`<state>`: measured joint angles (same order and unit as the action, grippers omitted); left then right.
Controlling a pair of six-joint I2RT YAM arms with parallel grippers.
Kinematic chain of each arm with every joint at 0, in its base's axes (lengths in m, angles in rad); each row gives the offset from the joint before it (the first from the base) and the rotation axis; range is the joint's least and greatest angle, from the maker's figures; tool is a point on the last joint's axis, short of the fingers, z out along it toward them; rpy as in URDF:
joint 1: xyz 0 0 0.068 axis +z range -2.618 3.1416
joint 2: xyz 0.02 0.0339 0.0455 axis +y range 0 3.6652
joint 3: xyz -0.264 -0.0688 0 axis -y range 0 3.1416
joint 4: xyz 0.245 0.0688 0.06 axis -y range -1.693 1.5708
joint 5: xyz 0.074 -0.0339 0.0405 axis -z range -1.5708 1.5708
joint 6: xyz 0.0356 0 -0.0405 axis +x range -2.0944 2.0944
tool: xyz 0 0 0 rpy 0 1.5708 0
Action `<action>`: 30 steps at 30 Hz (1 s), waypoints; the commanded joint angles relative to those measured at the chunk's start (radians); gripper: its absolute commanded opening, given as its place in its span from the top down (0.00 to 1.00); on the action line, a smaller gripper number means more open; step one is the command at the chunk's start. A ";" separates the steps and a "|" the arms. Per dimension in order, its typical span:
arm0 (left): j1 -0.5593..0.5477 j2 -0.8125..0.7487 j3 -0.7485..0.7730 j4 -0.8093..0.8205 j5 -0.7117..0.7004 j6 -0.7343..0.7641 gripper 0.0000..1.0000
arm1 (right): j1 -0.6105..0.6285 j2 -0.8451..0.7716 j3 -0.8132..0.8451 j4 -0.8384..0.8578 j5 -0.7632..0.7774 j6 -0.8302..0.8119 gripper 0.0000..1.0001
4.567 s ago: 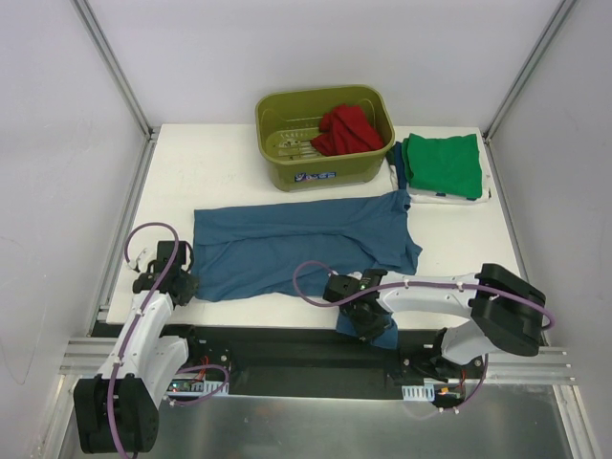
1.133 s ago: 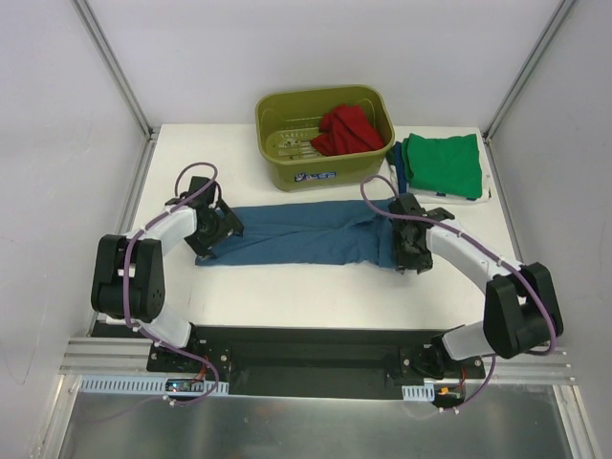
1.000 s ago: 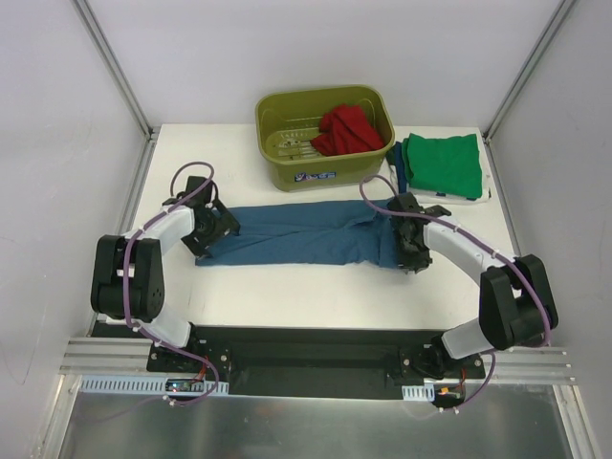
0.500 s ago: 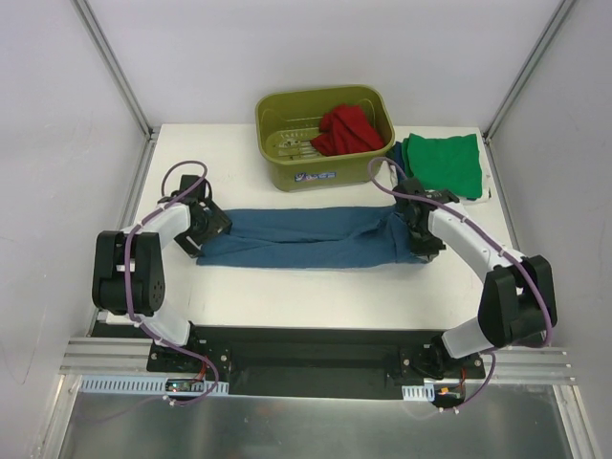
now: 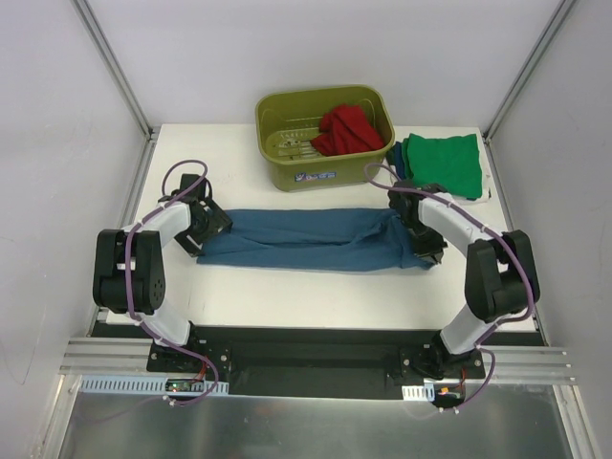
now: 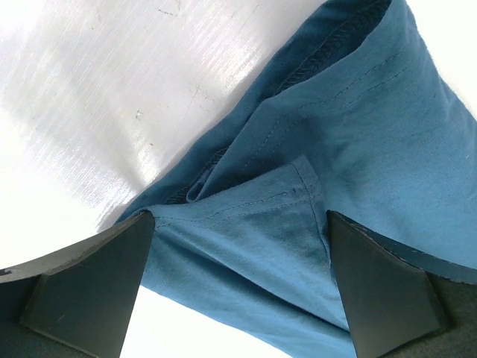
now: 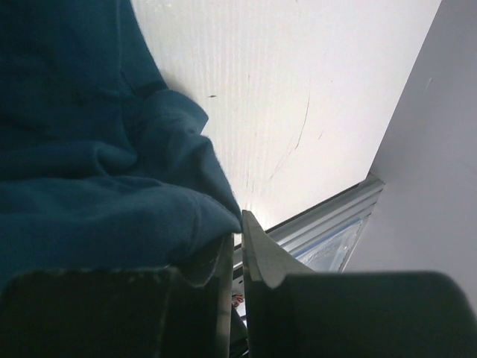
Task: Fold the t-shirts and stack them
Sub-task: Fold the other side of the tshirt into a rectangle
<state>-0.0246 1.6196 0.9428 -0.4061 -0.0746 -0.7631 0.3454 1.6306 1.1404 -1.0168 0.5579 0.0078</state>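
The olive tub (image 5: 287,177) holds the red t-shirt (image 5: 344,129); my left gripper (image 6: 238,216) gapes over the teal-blue t-shirt (image 5: 306,239), my right gripper (image 7: 237,224) pinches its edge.

The teal-blue t-shirt (image 7: 89,149) drapes over one finger of your right gripper (image 7: 235,227), so you cannot tell whether any cloth sits in the thin slit between the jaws. Past your left gripper (image 6: 240,216), the shirt runs off the picture's edge. From above, both sets of fingertips are too small to read.
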 commanded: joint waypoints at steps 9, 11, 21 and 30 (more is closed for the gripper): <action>0.018 0.006 0.002 -0.019 -0.014 0.038 0.01 | -0.155 -0.063 -0.065 -0.066 0.048 0.178 0.80; 0.018 0.006 0.002 -0.019 -0.013 0.039 0.01 | -0.158 -0.124 -0.071 -0.054 0.025 0.175 0.79; 0.018 -0.116 0.005 -0.019 0.059 0.045 0.01 | -0.160 -0.567 -0.136 0.294 -0.799 0.040 0.26; -0.081 -0.213 0.047 -0.017 0.125 0.027 0.01 | -0.034 -0.398 -0.067 0.441 -0.936 0.093 0.03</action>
<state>-0.0444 1.4147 0.9466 -0.4080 0.0139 -0.7414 0.2859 1.1160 1.0206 -0.6666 -0.3012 0.0807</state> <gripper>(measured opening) 0.993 0.967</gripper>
